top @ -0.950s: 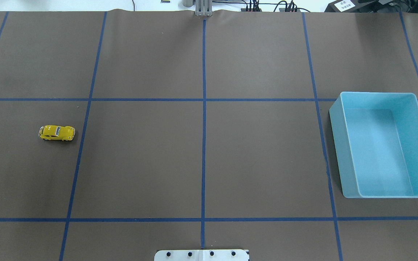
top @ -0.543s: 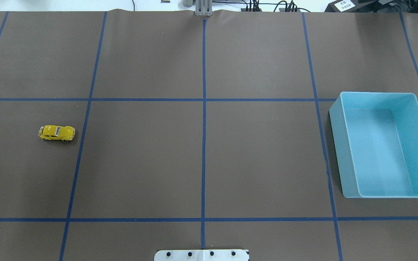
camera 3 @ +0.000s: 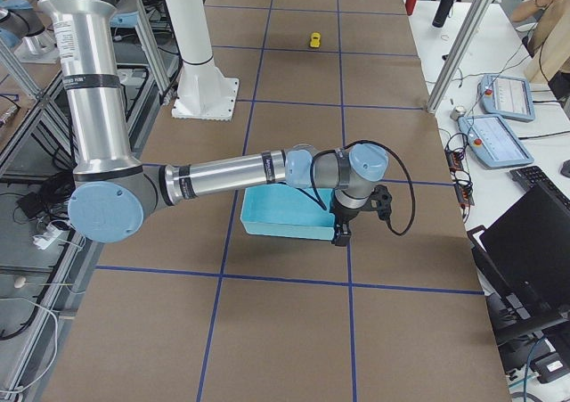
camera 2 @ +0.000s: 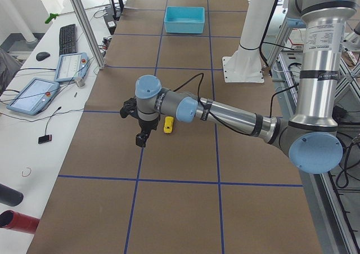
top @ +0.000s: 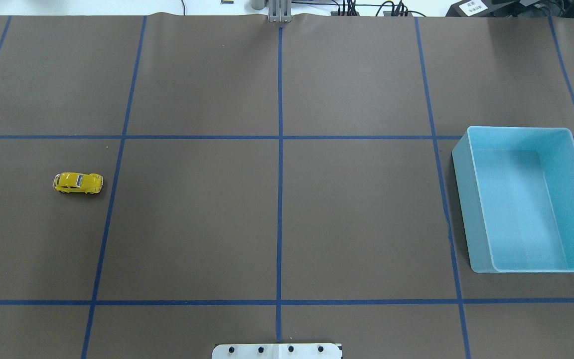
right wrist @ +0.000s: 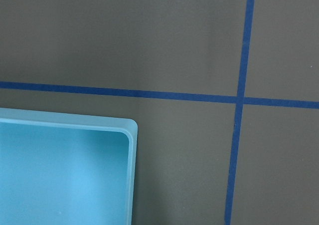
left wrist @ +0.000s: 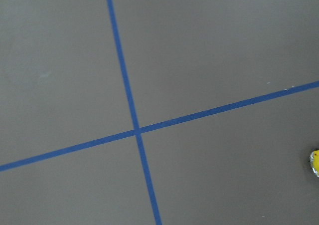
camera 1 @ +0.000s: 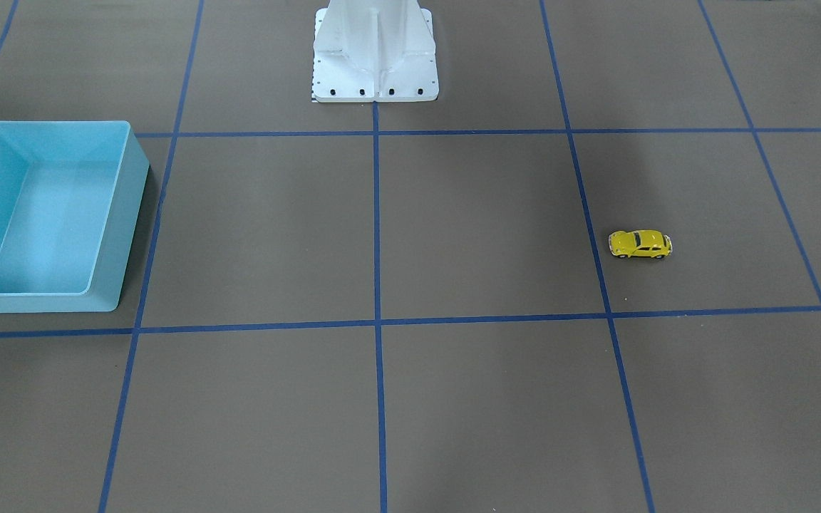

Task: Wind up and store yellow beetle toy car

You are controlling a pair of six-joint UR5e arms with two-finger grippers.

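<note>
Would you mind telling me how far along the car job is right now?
Done: nothing yet. The car sits on the table, untouched, and the bin is empty. In hand: the left hand hangs near the car but apart from it; the right hand hangs by the bin. Left: grasp the car, wind it up and put it in the bin.

Edge clips yellow beetle toy car (left wrist: 315, 164), left wrist view.

Opposed steep views, shared table (top: 192, 224)

No visible change in the top view since a second ago.
</note>
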